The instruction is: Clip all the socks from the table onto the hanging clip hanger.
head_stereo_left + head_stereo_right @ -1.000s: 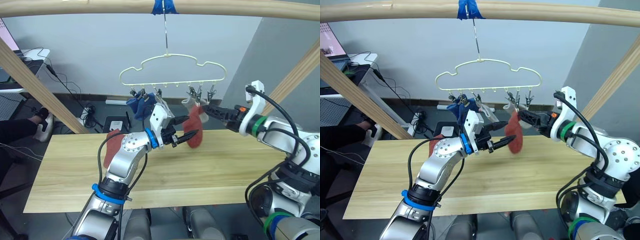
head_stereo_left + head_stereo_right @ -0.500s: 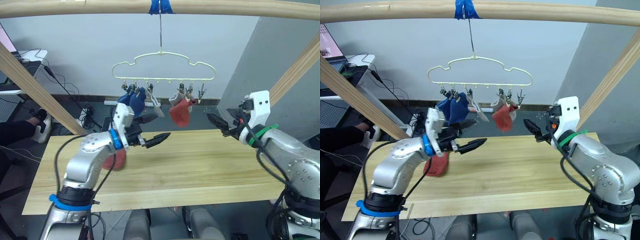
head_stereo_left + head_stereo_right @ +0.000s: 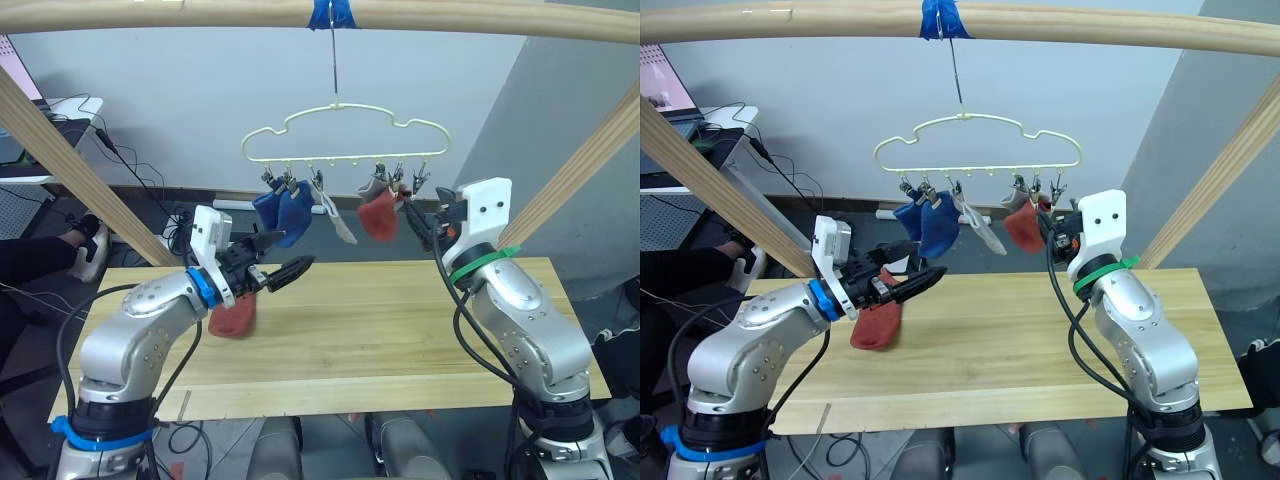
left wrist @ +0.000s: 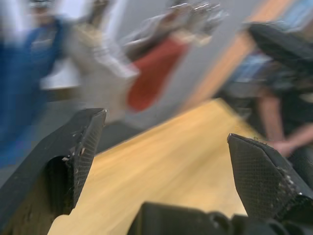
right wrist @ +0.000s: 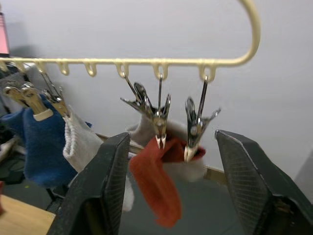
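While motion blurs the clip hanger (image 3: 345, 140), socks (image 3: 292, 210) hang clipped.

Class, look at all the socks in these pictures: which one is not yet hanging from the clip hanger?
The rust-red sock lying on the table, below the left tool. The others, blue, grey and another red, hang clipped to the clip hanger.

The rust-red soft knit sock (image 3: 878, 325) lying on the tabletop is partly hidden behind the left tool (image 3: 908, 281). In the left wrist view, the hanging socks are too blurry to see clearly.
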